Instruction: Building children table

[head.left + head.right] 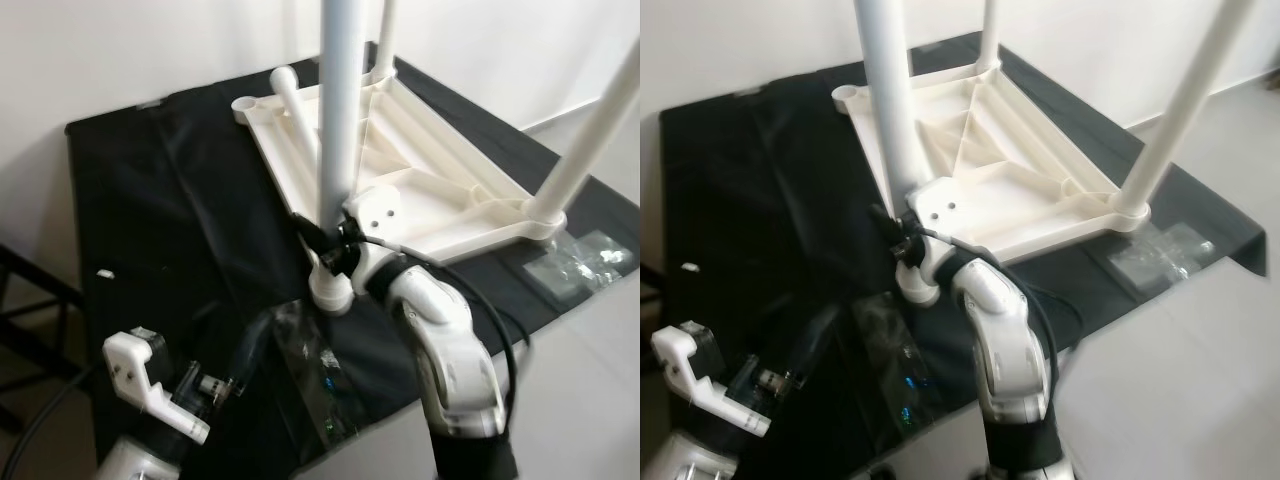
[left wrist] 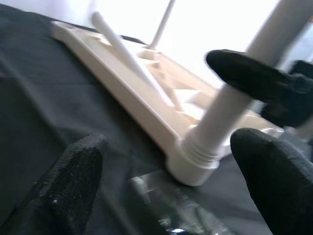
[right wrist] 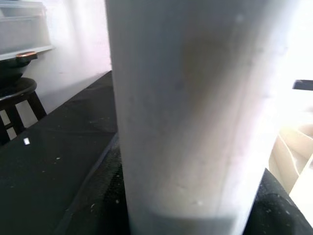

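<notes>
The white plastic table top (image 1: 420, 170) lies upside down on the black cloth. One white leg (image 1: 338, 120) stands upright in its near corner socket (image 1: 331, 292), and my right gripper (image 1: 326, 240) is shut on it just above the socket. In the right wrist view this leg (image 3: 190, 112) sits between the black pads (image 3: 100, 196). Two more legs (image 1: 590, 140) stand in other corners. A loose leg (image 1: 297, 112) lies across the underside. My left gripper (image 2: 171, 196) hovers low in front of the socket, open, with nothing between its fingers (image 2: 73, 186).
Clear plastic bags lie on the cloth near the front edge (image 1: 315, 375) and at the right (image 1: 585, 260). A small white scrap (image 1: 105, 273) lies at the left. A dark stool (image 3: 19, 93) stands beside the table. White wall runs behind, pale floor to the right.
</notes>
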### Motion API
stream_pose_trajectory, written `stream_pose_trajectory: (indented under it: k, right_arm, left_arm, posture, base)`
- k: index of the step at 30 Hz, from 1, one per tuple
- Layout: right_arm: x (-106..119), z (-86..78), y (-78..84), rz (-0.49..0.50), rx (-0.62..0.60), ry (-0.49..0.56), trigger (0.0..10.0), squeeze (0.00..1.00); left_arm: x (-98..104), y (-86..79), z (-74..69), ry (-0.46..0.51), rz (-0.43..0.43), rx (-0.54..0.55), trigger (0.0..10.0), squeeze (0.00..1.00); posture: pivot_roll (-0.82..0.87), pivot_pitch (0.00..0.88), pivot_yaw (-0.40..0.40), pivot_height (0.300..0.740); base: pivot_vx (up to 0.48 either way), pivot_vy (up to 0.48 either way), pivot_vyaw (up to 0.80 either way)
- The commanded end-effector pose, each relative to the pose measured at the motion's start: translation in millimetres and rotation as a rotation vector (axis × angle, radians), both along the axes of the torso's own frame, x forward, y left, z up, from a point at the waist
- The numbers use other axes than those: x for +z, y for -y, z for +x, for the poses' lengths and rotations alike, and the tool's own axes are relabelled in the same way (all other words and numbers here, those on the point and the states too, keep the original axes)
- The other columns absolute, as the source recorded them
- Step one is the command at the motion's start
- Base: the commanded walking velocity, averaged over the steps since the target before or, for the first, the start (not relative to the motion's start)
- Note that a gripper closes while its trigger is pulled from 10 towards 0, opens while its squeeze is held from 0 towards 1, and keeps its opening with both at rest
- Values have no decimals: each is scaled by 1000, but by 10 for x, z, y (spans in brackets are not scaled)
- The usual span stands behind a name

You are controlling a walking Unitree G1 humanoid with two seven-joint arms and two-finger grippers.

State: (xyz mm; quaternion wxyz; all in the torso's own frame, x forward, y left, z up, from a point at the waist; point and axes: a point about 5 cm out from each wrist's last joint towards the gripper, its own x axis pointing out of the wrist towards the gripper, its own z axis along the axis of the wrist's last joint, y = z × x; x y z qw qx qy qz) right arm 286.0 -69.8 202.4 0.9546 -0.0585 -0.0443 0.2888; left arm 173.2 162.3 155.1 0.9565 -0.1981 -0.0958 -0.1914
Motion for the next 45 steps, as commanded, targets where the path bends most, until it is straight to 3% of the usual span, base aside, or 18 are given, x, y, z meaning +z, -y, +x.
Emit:
stream_pose_trajectory:
  k: [1, 7, 8, 12, 13, 16, 18, 20, 21, 22, 23, 24, 27, 34, 35, 36, 37, 45]
  right_arm:
    - [-575, -37, 40, -98, -27, -284, 0, 0]
    - [-533, -18, -25, -91, -55, -286, 0, 0]
    - [-462, 9, -52, -72, -44, -278, 10000, 0]
    - [-361, 37, -79, -47, -20, -266, 10000, 0]
    - [-237, 96, -102, -36, 91, -215, 10000, 1000]
    - [-73, 160, -121, -26, 229, -148, 10000, 1000]
    - [134, 169, -96, -56, 512, -64, 10000, 1000]
    - [271, 190, -18, -195, 692, 56, 10000, 1000]
    - [271, 190, -18, -195, 692, 56, 10000, 1000]
    - [329, 238, 10, -210, 727, 54, 10000, 243]
    - [329, 238, 10, -210, 727, 54, 10000, 243]
    - [393, 274, 38, -250, 784, 61, 10000, 0]
    - [504, 357, 93, -333, 899, 54, 10000, 0]
    - [612, 515, 158, -307, 965, 50, 10000, 0]
    - [621, 556, 167, -305, 969, 51, 4824, 0]
    - [621, 556, 167, -305, 969, 51, 4824, 0]
    - [633, 592, 173, -281, 967, 46, 0, 0]
    - [573, 640, 267, -235, 1008, -12, 0, 0]
  left_arm:
    - [-22, -10, 11, -11, 4, -9, 10000, 0]
    - [-47, -17, 52, -15, 3, -15, 10000, 0]
    - [-48, -24, 55, -13, 3, -6, 10000, 0]
    - [-53, -31, 60, -10, 2, 7, 10000, 0]
    - [-55, -28, 59, -11, 2, 6, 10000, 0]
    - [-57, -24, 59, -11, 1, 3, 10000, 0]
    - [-60, -13, 56, -13, -1, -3, 10000, 0]
    - [-60, -1, 48, -15, -2, -7, 10000, 0]
    - [-60, -1, 48, -15, -2, -7, 10000, 0]
    - [-60, 4, 42, -15, -3, -7, 10000, 0]
    - [-60, 4, 42, -15, -3, -7, 10000, 0]
    - [-59, 8, 33, -16, -3, -7, 10000, 0]
    - [-57, 17, 11, -18, -5, -7, 10000, 0]
    - [-54, 48, -12, -18, -9, -9, 10000, 0]
    - [-53, 53, -19, -18, -9, -10, 10000, 0]
    - [-53, 53, -19, -18, -9, -10, 10000, 0]
    - [-51, 59, -25, -18, -11, -10, 10000, 0]
    - [-47, 72, -34, -19, -16, -14, 10000, 0]
  posture:
    - [0, 205, 14, 740]
    - [4, 192, 9, 740]
    - [9, 184, 6, 740]
    - [12, 179, 4, 740]
    - [16, 177, 5, 740]
    - [16, 177, 5, 740]
    - [18, 176, 9, 740]
    - [24, 176, 9, 740]
    - [24, 176, 9, 740]
    - [32, 177, 7, 740]
    - [32, 177, 7, 740]
    - [38, 177, 9, 740]
    - [45, 180, 7, 740]
    - [58, 183, 3, 740]
    - [61, 185, 3, 740]
    - [61, 185, 3, 740]
    - [60, 186, 2, 740]
    - [61, 189, 3, 740]
  base:
    - [0, 0, 0]
    - [0, 0, 0]
    - [0, 0, 0]
    - [0, 0, 0]
    - [0, 0, 0]
    - [0, 0, 0]
    - [0, 0, 0]
    - [0, 0, 0]
    - [0, 0, 0]
    - [0, 0, 0]
    - [0, 0, 0]
    - [0, 0, 0]
    - [0, 0, 0]
    - [0, 0, 0]
    - [0, 0, 0]
    - [0, 0, 0]
    - [0, 0, 0]
    - [0, 0, 0]
